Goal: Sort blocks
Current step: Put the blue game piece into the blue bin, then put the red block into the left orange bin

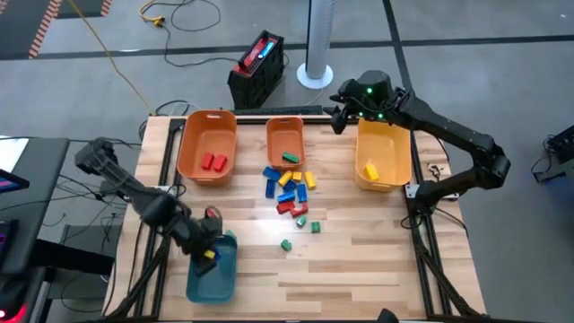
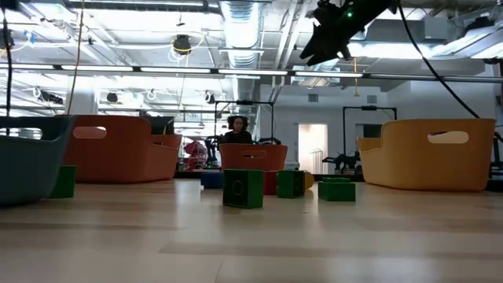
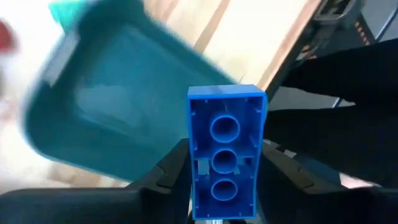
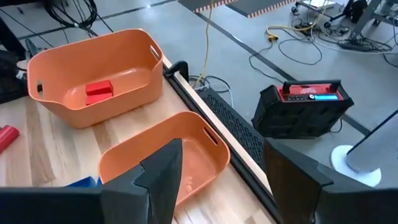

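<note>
Over the teal bin (image 1: 213, 274) at the near left, the left gripper (image 3: 225, 186) is clamped on a blue block (image 3: 226, 149); release into it seems next. The right gripper (image 4: 217, 180) hangs empty, jaws apart, beyond the yellow bin (image 1: 384, 157). Other blocks (image 1: 290, 190) lie mid-table.

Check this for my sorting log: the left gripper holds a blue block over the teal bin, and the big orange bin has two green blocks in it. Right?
One detail is wrong. The two blocks in the big orange bin are red, not green, as the high view shows. The rest stands: the left gripper holds a blue block over the teal bin.
</note>
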Motion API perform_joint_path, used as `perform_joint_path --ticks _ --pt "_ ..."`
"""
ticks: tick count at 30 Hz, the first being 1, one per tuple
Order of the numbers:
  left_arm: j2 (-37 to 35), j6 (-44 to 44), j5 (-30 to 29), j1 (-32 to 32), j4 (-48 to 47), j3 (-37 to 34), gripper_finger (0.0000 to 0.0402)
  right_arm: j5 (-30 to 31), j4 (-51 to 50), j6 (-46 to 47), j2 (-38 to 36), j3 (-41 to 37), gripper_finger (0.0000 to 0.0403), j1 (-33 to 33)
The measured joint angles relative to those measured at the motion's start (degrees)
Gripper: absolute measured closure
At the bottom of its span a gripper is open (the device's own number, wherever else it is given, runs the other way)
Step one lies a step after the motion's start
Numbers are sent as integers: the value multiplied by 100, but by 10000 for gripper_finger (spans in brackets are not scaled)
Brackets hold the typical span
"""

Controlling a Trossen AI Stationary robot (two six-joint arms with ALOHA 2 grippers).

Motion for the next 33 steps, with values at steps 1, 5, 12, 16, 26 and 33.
perform_joint_path --ticks 1,5,12,16,26,33 --pt "4 -144 0 -72 273 -212 274 -1 24 -1 0 0 170 21" --pt "2 -471 27 -187 1239 -1056 274 -11 21 -1 -1 0 170 106" --pt "6 -621 250 95 2091 -2170 274 -17 -18 74 -1 0 170 201" --pt "4 -650 470 296 2754 -2647 274 -17 -44 196 -1 2 170 201" --pt "7 -857 458 532 2661 -2758 220 -17 -353 167 -4 114 170 199" --pt "6 -898 670 614 2912 -2758 166 -17 -321 147 -4 114 170 251"
